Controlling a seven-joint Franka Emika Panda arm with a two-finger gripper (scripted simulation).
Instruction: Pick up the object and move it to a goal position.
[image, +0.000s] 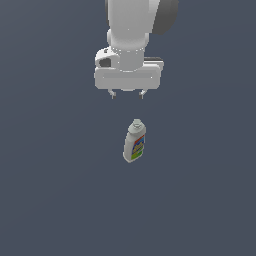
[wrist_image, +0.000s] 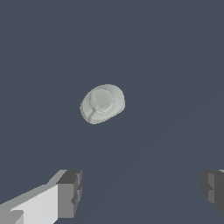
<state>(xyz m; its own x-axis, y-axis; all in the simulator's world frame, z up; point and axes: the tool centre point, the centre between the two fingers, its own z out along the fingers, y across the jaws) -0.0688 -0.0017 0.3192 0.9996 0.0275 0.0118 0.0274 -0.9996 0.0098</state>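
The small white bottle (image: 135, 142) stands upright on the plain grey tabletop (image: 50, 200), its cap up and its orange, blue, yellow and green label facing the exterior view's right; the gripper (image: 127, 94) hangs above it and well clear, touching nothing; its fingers (wrist_image: 70, 192) are spread wide, much wider than the bottle, and hold nothing.

To my eye the step in hand is the approach for the pick; in the wrist view the bottle's cap (wrist_image: 101, 101) sits away from the gap between the fingers, so I'd say the arm ought first to centre itself over the cap, then come straight down with the fingers kept apart until they straddle the body below the cap; closing on the flatter, labelled sides looks the safer hold, since the bottle is narrow and tall and a glancing touch on the way down might well tip it; a gentle, square squeeze before any lift seems wise.

Counting up: one bottle, one cap on it, one arm with one gripper and two fingers; I can see no marker for the goal position.
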